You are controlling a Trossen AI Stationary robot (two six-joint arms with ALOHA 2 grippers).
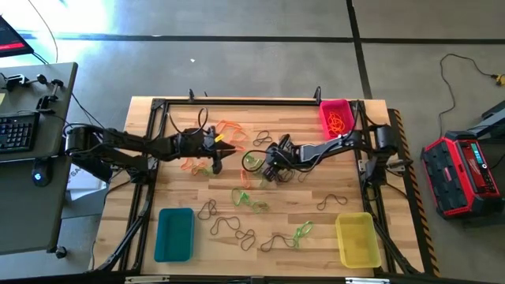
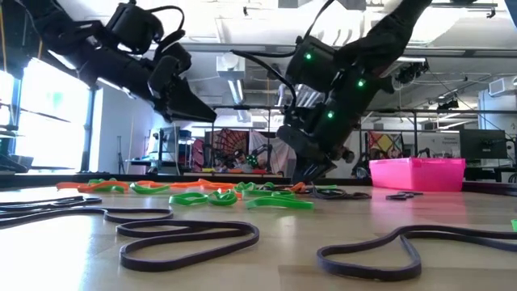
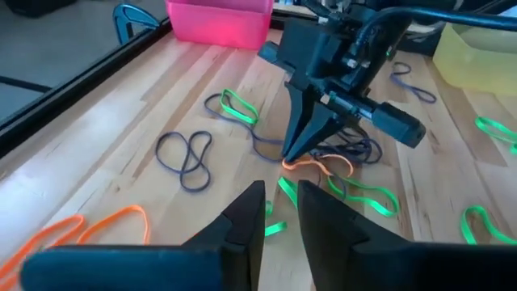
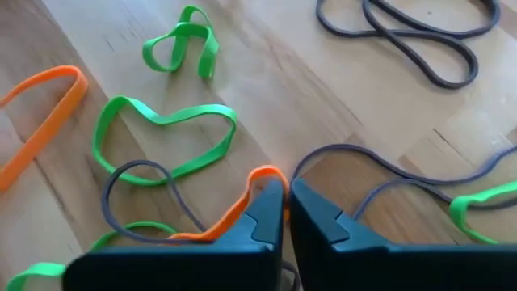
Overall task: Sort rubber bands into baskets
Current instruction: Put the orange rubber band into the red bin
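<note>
Orange, green and dark rubber bands lie scattered flat on the wooden table. My right gripper is down at the table's middle, shut on an orange rubber band. My left gripper hangs above the table, left of the right one, narrowly open with nothing between its fingers. A pink basket holding orange bands stands at the far right. A teal basket stands near left and a yellow basket near right. My right gripper pinches one bent end of the orange rubber band between its two fingertips. The fingers slant down at it from above, coming from the table's right side. The rest of the band trails slack on the wood, among a dark band and a green one.
A green band and a dark band lie tangled right beside the held orange one. More dark loops lie near the front edge. A black frame borders the table's far side.
</note>
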